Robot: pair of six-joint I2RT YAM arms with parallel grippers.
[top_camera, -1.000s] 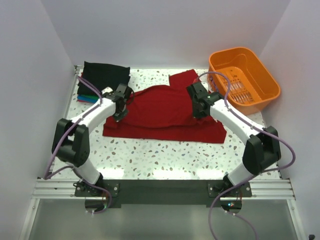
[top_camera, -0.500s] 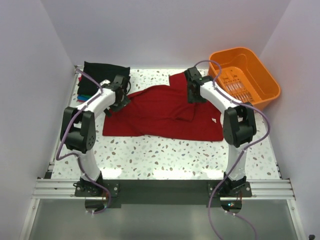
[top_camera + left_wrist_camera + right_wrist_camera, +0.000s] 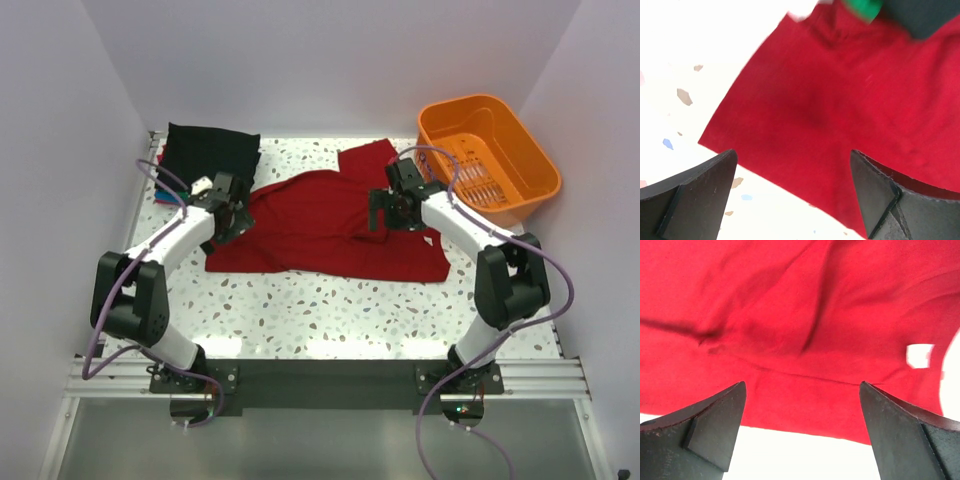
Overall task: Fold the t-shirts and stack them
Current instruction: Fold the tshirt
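Note:
A dark red t-shirt [image 3: 320,235] lies crumpled and partly folded across the middle of the table. My left gripper [image 3: 232,215] hovers over its left edge, open; in the left wrist view its jaws [image 3: 792,180] stand wide with red cloth [image 3: 840,100] and bare table between them, holding nothing. My right gripper [image 3: 380,213] hangs over the shirt's right half, also open [image 3: 802,425] above a creased layer of red cloth [image 3: 790,325]. At the back left sits a pile of folded t-shirts, a black one [image 3: 208,150] on top and teal and blue edges [image 3: 166,197] below.
An orange plastic basket [image 3: 520,185] stands at the back right, close to the right arm. White walls enclose the speckled table [image 3: 320,310] on three sides. A green and a black folded edge [image 3: 865,7] show at the top of the left wrist view.
Both grippers have opened and let go of the red shirt. The arms swung toward the back, then came forward again, and now hover just above the cloth.

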